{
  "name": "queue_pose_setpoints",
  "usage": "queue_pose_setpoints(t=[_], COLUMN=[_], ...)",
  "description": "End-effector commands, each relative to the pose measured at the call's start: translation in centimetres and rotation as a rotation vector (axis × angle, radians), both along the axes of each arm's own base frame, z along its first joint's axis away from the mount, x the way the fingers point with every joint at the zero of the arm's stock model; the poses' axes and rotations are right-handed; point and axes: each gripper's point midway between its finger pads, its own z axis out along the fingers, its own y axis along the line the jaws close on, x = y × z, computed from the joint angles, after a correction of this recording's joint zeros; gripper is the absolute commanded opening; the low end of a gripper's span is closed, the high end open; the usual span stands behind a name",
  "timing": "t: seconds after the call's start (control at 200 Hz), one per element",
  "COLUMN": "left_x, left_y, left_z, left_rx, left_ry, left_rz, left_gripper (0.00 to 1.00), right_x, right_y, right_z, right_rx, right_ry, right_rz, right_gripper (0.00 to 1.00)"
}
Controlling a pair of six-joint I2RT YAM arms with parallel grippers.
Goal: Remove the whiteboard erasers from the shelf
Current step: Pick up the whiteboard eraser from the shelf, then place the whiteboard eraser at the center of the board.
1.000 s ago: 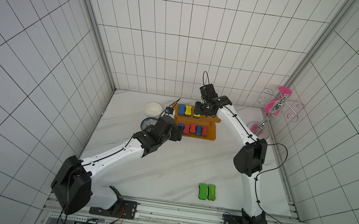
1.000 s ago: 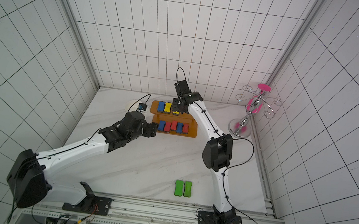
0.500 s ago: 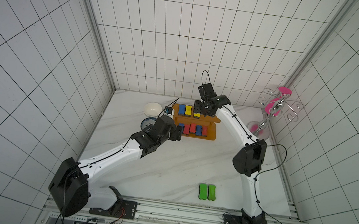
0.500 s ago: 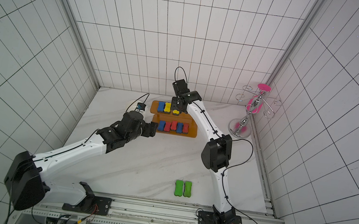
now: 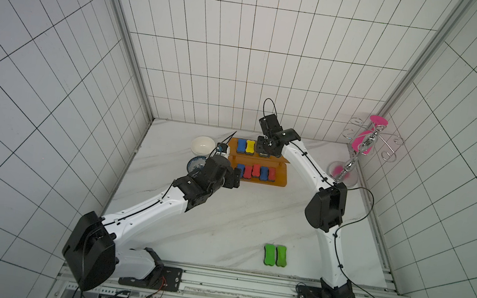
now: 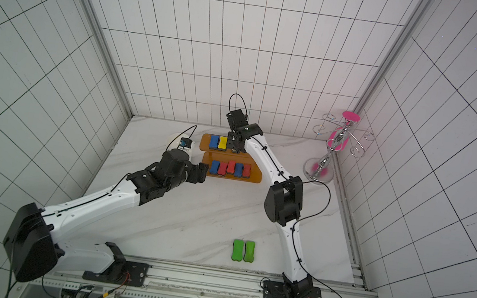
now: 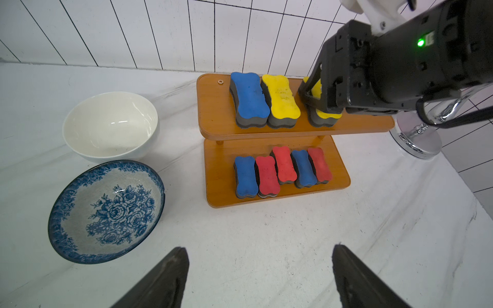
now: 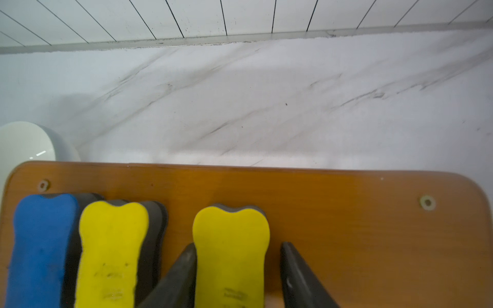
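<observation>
Our right fingers [image 8: 181,274] straddle yellow eraser [image 8: 230,248] on top board of shelf [image 8: 346,226]: one touches its side, other just clear. Our left fingers [image 7: 170,274] spread wide, empty, over tabletop [image 7: 266,226] near shelf front. Seven other erasers [image 7: 266,176] on shelf; two green erasers [image 5: 270,254] on tabletop, side by side.

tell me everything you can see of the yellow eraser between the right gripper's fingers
The yellow bone-shaped foam eraser has a dark grey felt layer underneath and faint scuffs on top. It lies flat on the upper board of the orange-brown wooden shelf, apart from the other yellow eraser. The right gripper's fingers straddle it: one against its side, the other with a gap.
</observation>
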Motion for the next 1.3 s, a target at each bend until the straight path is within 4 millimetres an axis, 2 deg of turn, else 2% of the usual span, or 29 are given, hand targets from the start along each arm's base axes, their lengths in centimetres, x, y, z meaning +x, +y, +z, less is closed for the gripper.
queue_pose_setpoints(t=[0.0, 0.035, 0.135, 0.2, 0.27, 0.33, 0.46, 0.54, 0.68, 0.755, 0.854, 0.974, 1.194, 1.299], left_x=[-0.1, -0.2, -0.4, -0.8, -1.3, -1.7, -2.5, -2.9, -3.6, -3.8, -4.0, -4.1, -4.4, -4.6], left_y=[0.6, 0.6, 0.8, 1.1, 1.5, 2.1, 2.8, 3.2, 3.2, 3.1, 3.1, 3.3, 3.6, 3.7], left_z=[0.5, 0.5, 0.6, 0.7, 0.9, 1.0, 1.7, 2.0, 2.0, 1.8, 1.3, 1.1, 1.4, 1.4], left_rx=[-0.005, -0.004, -0.004, -0.004, -0.001, 0.006, 0.006, 0.005, -0.004, -0.003, -0.002, 0.0, -0.004, -0.006], left_ry=[-0.017, -0.016, -0.009, -0.002, 0.003, -0.002, -0.023, -0.03, -0.029, -0.024, -0.013, -0.004, -0.012, -0.014], left_rz=[0.022, 0.021, 0.022, 0.021, 0.025, 0.034, 0.034, 0.031, 0.009, 0.003, 0.001, 0.009, 0.008, 0.01], left_gripper=[0.88, 0.88, 0.88, 0.87, 0.87, 0.88, 0.88, 0.88, 0.88, 0.88, 0.88, 0.87, 0.87, 0.87], right_x=[-0.7, -0.9, -2.0, -3.4, -5.8, -8.7, -16.0, -20.8, -28.3, -31.3, -34.5, -36.3, -38.2, -38.6], right_y=[0.1, 0.1, -0.2, -0.2, -0.6, -0.8, -1.4, -2.1, -2.0, -2.1, -2.6, -3.2, -4.2, -4.5], right_z=[-0.5, -0.1, 1.5, 2.8, 4.1, 4.4, 2.0, -0.7, -5.7, -7.2, -11.1, -12.7, -15.2, -15.6], right_rx=[0.005, 0.016, 0.049, 0.067, 0.089, 0.104, 0.126, 0.103, 0.093, 0.059, 0.04, 0.024, -0.004, -0.02], right_ry=[0.031, 0.03, 0.021, 0.005, -0.012, -0.02, 0.008, 0.048, 0.17, 0.186, 0.303, 0.328, 0.391, 0.405], right_rz=[-0.006, -0.005, -0.013, -0.012, -0.013, -0.013, -0.008, -0.003, 0.021, 0.043, 0.042, 0.026, 0.005, 0.005], right_gripper=[0.38, 0.33, 0.28, 0.26, 0.25, 0.25, 0.25, 0.25, 0.26, 0.26, 0.26, 0.27, 0.29, 0.32])
